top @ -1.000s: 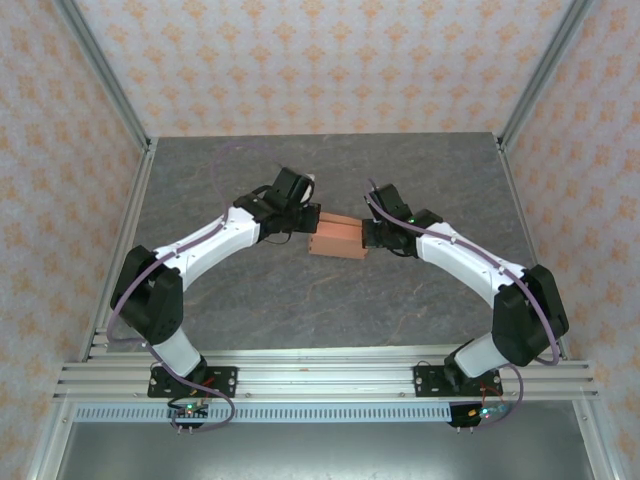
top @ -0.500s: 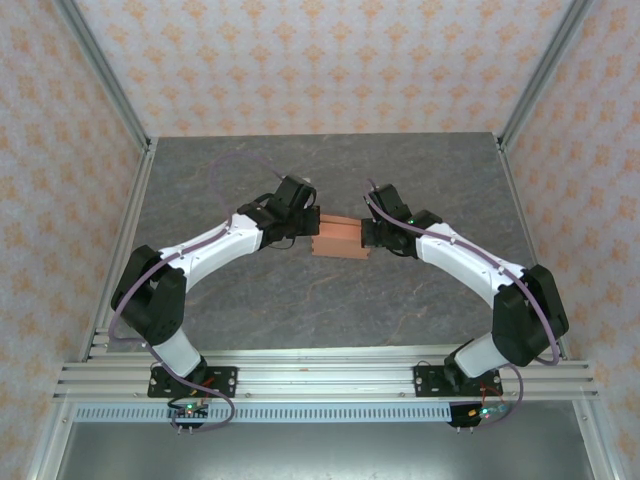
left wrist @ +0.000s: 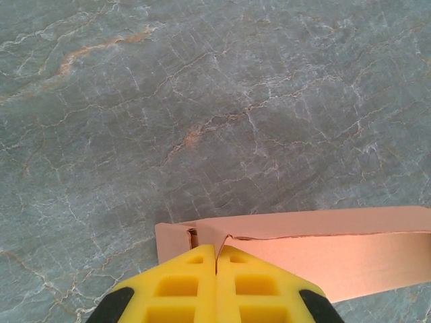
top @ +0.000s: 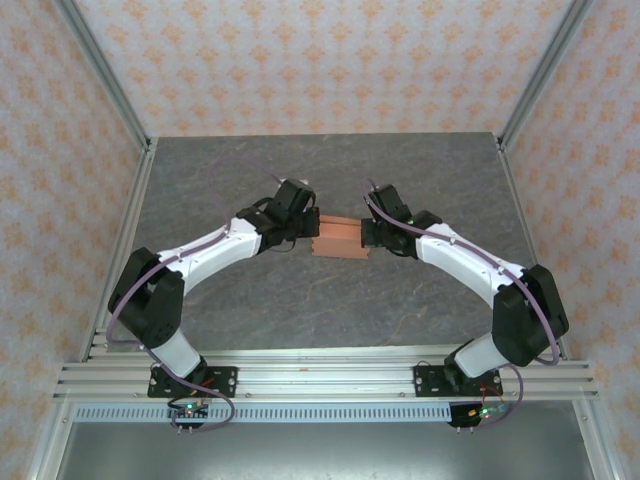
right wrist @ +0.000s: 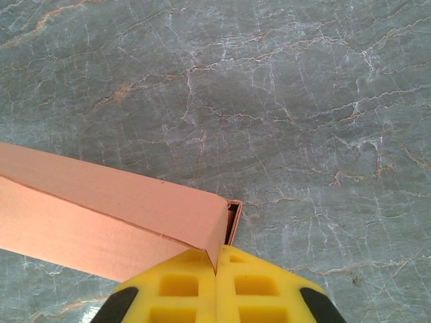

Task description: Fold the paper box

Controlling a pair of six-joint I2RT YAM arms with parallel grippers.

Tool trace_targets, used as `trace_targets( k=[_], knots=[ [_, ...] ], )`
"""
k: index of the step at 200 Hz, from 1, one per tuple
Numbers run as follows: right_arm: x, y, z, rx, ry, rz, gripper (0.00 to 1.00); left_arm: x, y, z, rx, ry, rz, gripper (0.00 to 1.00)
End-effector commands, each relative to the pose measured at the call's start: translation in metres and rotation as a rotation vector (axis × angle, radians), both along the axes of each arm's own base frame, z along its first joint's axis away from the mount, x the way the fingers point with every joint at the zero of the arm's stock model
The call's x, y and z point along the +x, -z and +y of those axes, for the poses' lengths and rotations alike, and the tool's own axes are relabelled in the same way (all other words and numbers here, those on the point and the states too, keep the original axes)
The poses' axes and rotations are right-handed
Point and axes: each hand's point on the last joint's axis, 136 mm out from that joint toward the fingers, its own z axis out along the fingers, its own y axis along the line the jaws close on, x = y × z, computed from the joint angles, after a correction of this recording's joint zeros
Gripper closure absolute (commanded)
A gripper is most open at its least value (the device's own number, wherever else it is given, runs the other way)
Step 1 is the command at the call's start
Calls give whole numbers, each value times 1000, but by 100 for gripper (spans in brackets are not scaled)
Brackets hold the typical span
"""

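1. Salmon-orange, the paper box [top: 337, 237] is held up above the grey table [top: 420, 170] between my grippers.
2. My left gripper [left wrist: 216, 259] is pinching one end, fingers pressed together.
3. My right gripper [right wrist: 216, 264] is pinching the other end likewise.

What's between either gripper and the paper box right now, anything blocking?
Nothing visible. The left gripper, shut, has its fingertips right up against one end of the paper box. The right gripper, also shut, is against the opposite end. There is no gap at either end. Whether either one pinches a flap is unclear.
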Motion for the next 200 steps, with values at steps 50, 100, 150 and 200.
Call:
trace_targets(
  k=[50,100,150,200],
  knots=[
    [-6,12,-3,-8,23,15,100,-13,9,13,13,-40,-75,100],
    [-5,11,1,0,22,5,100,-14,17,13,25,-78,-63,100],
    [-6,14,1,-4,21,7,100,-14,20,10,43,-101,-77,100],
    [-6,17,-3,-16,32,-3,100,-23,31,18,77,-66,-105,100]
  ],
)
